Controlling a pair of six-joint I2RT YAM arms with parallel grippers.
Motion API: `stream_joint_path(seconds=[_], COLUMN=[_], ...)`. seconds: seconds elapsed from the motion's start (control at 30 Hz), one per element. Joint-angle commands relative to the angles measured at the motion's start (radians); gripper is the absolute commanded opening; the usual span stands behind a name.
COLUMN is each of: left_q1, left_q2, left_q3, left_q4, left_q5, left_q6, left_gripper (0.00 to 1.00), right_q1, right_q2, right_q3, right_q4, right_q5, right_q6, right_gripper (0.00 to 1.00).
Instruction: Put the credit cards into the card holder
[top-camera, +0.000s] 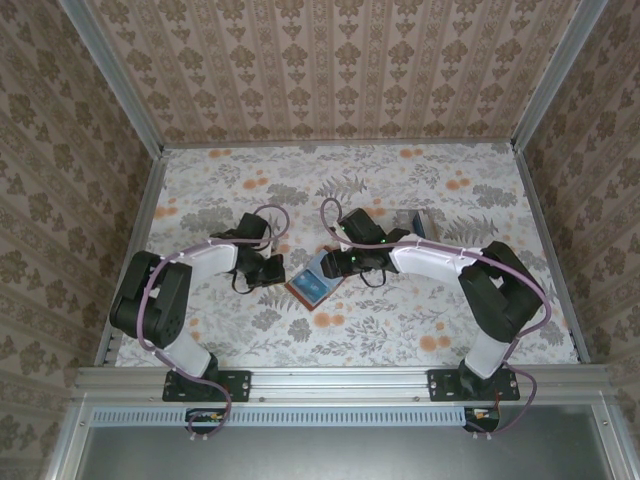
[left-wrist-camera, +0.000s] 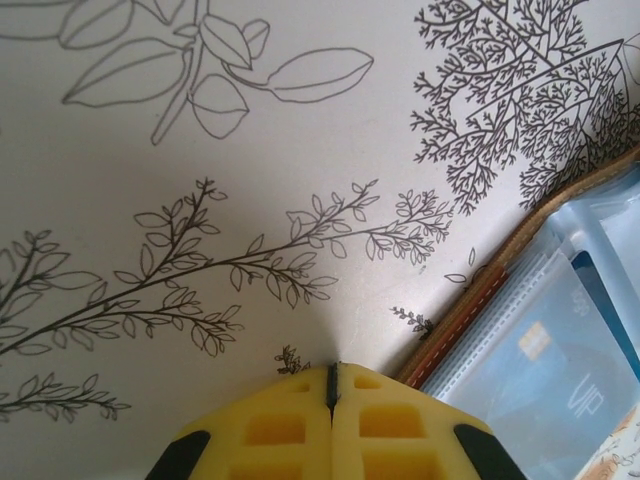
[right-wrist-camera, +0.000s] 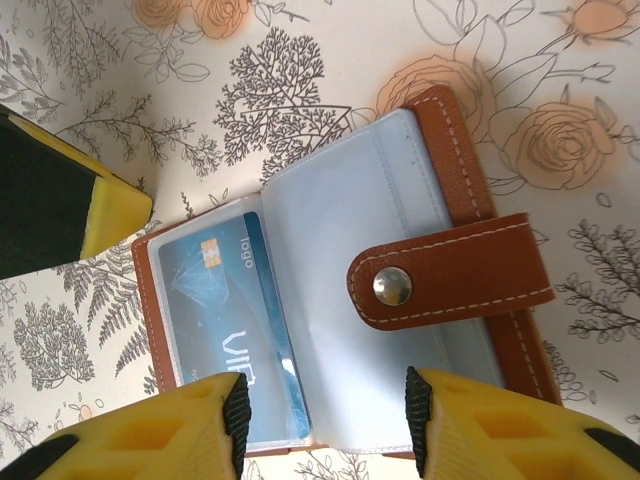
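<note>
Card holder (right-wrist-camera: 455, 275) open under parted right gripper (right-wrist-camera: 325, 405), card (right-wrist-camera: 220, 300) inside.

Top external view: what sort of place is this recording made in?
Probably a staged robot test booth, not a real room: wallpapered panels set in aluminium framing, a floral cloth as the work surface, and a metal rail carrying the arm bases.

Brown card holder (right-wrist-camera: 462, 150) lay open flat, snap tab (right-wrist-camera: 450, 272) folded across; blue card (right-wrist-camera: 215, 300) sat in its clear pocket.
</note>
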Motion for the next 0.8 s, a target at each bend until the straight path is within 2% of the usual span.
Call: stream_joint_path(seconds=[0.0, 0.3, 0.33, 0.43, 0.77], left_q1=[-0.029, -0.029, -0.058, -0.061, -0.066], left_q2=[0.034, 0.061, 0.063, 0.07, 0.08], left_q3=[-0.034, -0.013, -0.011, -0.008, 0.003], left_q4=[-0.01, -0.012, -0.012, -0.011, -0.012], left_q5=[-0.035, -0.028, -0.029, -0.029, -0.031], left_q6=[0.013, 0.016, 0.015, 0.013, 0.012], left_gripper=[0.0, 0.0, 0.0, 0.0, 0.0], right_q1=[-0.008, -0.007, -0.008, -0.006, -0.003], right_q2=[-0.022, -0.002, 0.003, 0.017, 0.035], right_q3=[0.012, -0.027, -0.026, -0.03, -0.059], right_q4=[-0.042, -0.011, -0.012, -0.008, 0.001], right_q5=[0.043, 0.041, 0.037, 0.028, 0.061], right_q6=[-0.018, 0.021, 0.022, 0.025, 0.015], right_gripper=[0.49, 0.5, 0.5, 0.5, 0.51])
